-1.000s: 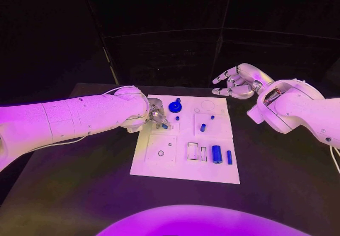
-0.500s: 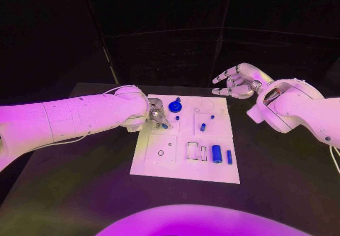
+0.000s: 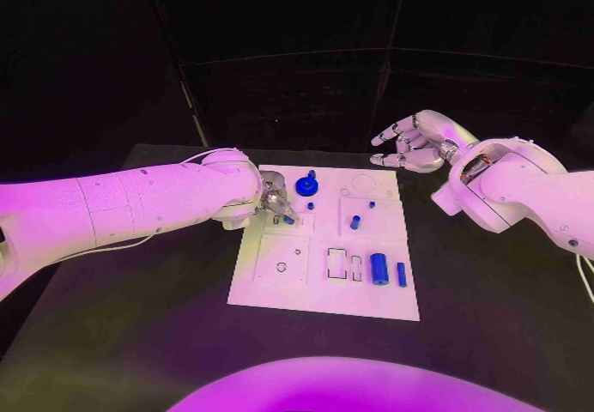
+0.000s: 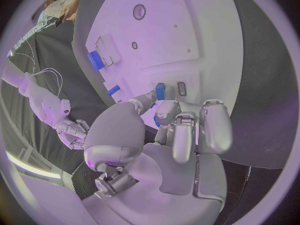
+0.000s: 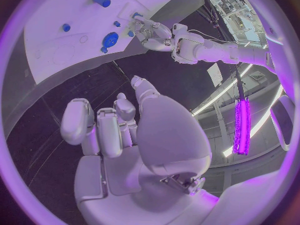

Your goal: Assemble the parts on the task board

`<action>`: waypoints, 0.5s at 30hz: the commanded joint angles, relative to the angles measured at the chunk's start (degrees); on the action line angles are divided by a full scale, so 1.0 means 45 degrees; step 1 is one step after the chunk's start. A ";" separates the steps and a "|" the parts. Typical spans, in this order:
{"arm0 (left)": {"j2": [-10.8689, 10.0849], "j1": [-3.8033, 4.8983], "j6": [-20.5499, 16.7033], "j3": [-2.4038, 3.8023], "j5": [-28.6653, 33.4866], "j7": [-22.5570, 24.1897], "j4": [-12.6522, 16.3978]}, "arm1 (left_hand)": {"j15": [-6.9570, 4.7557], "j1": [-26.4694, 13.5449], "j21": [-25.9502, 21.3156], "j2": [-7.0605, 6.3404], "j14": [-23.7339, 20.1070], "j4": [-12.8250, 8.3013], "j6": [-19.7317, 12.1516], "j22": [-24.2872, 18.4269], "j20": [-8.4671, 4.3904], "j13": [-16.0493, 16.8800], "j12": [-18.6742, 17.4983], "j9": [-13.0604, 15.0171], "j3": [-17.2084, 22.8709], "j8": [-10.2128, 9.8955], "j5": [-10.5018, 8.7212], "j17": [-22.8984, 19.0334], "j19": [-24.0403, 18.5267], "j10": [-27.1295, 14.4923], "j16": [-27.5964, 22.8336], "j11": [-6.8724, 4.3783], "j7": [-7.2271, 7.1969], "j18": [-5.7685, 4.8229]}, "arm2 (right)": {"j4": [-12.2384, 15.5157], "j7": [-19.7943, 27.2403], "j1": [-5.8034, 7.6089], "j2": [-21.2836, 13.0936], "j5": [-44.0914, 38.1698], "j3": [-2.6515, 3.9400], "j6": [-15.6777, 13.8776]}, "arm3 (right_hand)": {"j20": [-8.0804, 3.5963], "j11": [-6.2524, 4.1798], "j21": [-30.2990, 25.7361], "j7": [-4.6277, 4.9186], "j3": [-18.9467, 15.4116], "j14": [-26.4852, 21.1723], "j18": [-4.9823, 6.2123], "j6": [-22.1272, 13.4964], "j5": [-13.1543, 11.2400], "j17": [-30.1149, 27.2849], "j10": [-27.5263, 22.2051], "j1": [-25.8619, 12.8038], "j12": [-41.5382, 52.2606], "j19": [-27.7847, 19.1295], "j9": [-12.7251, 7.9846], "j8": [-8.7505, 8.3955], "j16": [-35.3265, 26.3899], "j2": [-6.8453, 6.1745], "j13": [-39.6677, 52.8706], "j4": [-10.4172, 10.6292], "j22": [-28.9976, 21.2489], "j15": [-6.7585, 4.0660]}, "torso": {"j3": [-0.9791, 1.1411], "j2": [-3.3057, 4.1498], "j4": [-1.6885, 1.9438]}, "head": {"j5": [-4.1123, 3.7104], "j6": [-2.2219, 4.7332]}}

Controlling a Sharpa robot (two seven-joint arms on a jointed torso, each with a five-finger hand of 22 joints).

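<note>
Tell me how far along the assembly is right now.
Early to midway, by the look of it. Small blue pegs already stand in the task board. In hand: the left robot hand pinches a small blue part over the board's left side. Left: two blue cylinders lie loose near the empty rectangular slots. The right robot hand hovers open beyond the board.

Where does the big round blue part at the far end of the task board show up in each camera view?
Head view: round blue part on the board's far end, just beside the left hand.
Left wrist view: I cannot pick it out.
Right wrist view: round blue part, near the left hand.
Shared landmark: the white task board.
</note>
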 commanded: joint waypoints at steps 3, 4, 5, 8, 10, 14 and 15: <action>0.0017 -0.0056 0.0394 -0.0042 -0.0052 -0.0047 0.0016 | -0.0005 0.0096 0.0083 0.0081 0.1345 -0.2059 0.0021 0.0011 0.0031 -0.0011 0.0059 0.0015 0.2084 0.0044 0.0024 0.3354 0.0074 0.0102 0.0039 -0.0027 -0.0038 -0.0147 | 0.0010 0.0095 0.0024 0.0008 0.0017 0.0007 0.0037 | 0.0003 0.0003 -0.0050 -0.0050 0.0033 0.0580 0.0173 -0.0078 -0.0080 0.0005 -0.0061 0.0037 -0.0055 -0.0080 -0.0003 0.0055 -0.0014 -0.0040 -0.0002 0.0035 0.0000 -0.0091 | -0.0002 0.0001 -0.0007 | 0.0001 0.0000; 0.0017 -0.0056 0.0394 -0.0042 -0.0052 -0.0047 0.0016 | -0.0005 0.0096 0.0083 0.0081 0.1345 -0.2059 0.0021 0.0011 0.0031 -0.0011 0.0059 0.0015 0.2084 0.0044 0.0024 0.3354 0.0074 0.0102 0.0039 -0.0027 -0.0038 -0.0147 | 0.0010 0.0095 0.0024 0.0008 0.0017 0.0007 0.0037 | 0.0003 0.0003 -0.0050 -0.0050 0.0033 0.0580 0.0173 -0.0078 -0.0080 0.0005 -0.0061 0.0037 -0.0055 -0.0080 -0.0003 0.0055 -0.0014 -0.0040 -0.0002 0.0035 0.0000 -0.0091 | -0.0002 0.0001 -0.0007 | 0.0001 0.0000; 0.0020 -0.0056 0.0406 -0.0042 -0.0052 -0.0048 0.0011 | -0.0074 -0.0492 0.0081 0.0075 0.1345 -0.1495 0.0175 0.0054 -0.0021 -0.0318 -0.0091 0.0216 0.1986 0.0302 -0.0080 0.3354 0.0095 0.0139 0.0039 -0.0131 -0.0188 -0.0152 | 0.0009 0.0095 0.0024 0.0009 0.0017 0.0007 0.0037 | 0.0003 0.0003 -0.0050 -0.0050 0.0033 0.0580 0.0173 -0.0078 -0.0080 0.0005 -0.0061 0.0037 -0.0055 -0.0080 -0.0003 0.0055 -0.0014 -0.0040 -0.0002 0.0035 0.0000 -0.0091 | 0.0011 0.0004 -0.0001 | -0.0001 -0.0047; 0.0224 -0.0043 0.0838 -0.0040 -0.0012 -0.0094 -0.0297 | -0.0091 -0.0568 0.0086 0.0049 0.1345 -0.1433 0.0243 0.0069 -0.0034 -0.0199 0.0001 0.0240 0.1921 0.0344 -0.0081 0.3354 0.0102 0.0201 0.0039 -0.0155 -0.0222 -0.0155 | 0.0001 0.0082 0.0024 0.0027 0.0017 0.0007 0.0050 | 0.0003 0.0003 -0.0050 -0.0050 0.0033 0.0580 0.0173 -0.0078 -0.0080 0.0005 -0.0061 0.0037 -0.0055 -0.0080 -0.0003 0.0055 -0.0014 -0.0040 -0.0002 0.0035 0.0000 -0.0091 | 0.0010 0.0004 -0.0001 | -0.0001 -0.0047; 0.0308 -0.0036 0.0989 -0.0039 0.0027 -0.0110 -0.0419 | -0.0104 -0.0628 0.0096 0.0015 0.1345 -0.1389 0.0270 0.0089 -0.0045 -0.0166 0.0031 0.0249 0.1860 0.0358 -0.0084 0.3354 0.0113 0.0223 0.0039 -0.0170 -0.0242 -0.0159 | -0.0003 0.0074 0.0024 0.0032 0.0017 0.0007 0.0058 | 0.0003 0.0003 -0.0050 -0.0050 0.0033 0.0580 0.0173 -0.0078 -0.0080 0.0005 -0.0061 0.0037 -0.0055 -0.0080 -0.0003 0.0055 -0.0014 -0.0040 -0.0002 0.0035 0.0000 -0.0091 | 0.0004 0.0001 0.0001 | -0.0010 -0.0061; 0.0425 -0.0028 0.1133 -0.0039 0.0075 -0.0128 -0.0573 | -0.0140 -0.0876 0.0099 -0.0078 0.1345 -0.1172 0.0332 0.0109 -0.0080 -0.0148 0.0065 0.0263 0.1558 0.0369 -0.0090 0.3354 0.0126 0.0250 0.0039 -0.0211 -0.0294 -0.0163 | -0.0008 0.0064 0.0024 0.0042 0.0017 0.0007 0.0067 | 0.0003 0.0003 -0.0050 -0.0050 0.0033 0.0580 0.0173 -0.0078 -0.0080 0.0005 -0.0061 0.0037 -0.0055 -0.0080 -0.0003 0.0055 -0.0014 -0.0040 -0.0002 0.0035 0.0000 -0.0091 | 0.0005 0.0000 0.0005 | -0.0023 -0.0060; 0.0451 -0.0026 0.1158 -0.0038 0.0083 -0.0131 -0.0605 | -0.0150 -0.0929 0.0102 -0.0094 0.1345 -0.1118 0.0347 0.0118 -0.0089 -0.0143 0.0073 0.0265 0.1473 0.0368 -0.0091 0.3354 0.0131 0.0255 0.0039 -0.0220 -0.0304 -0.0165 | -0.0008 0.0063 0.0024 0.0044 0.0017 0.0007 0.0069 | 0.0001 0.0003 -0.0055 -0.0050 0.0042 0.0581 0.0174 -0.0079 -0.0070 0.0007 -0.0074 0.0058 -0.0068 -0.0082 -0.0003 0.0061 -0.0016 -0.0043 -0.0023 0.0030 -0.0009 -0.0093 | 0.0005 0.0000 0.0003 | -0.0027 -0.0059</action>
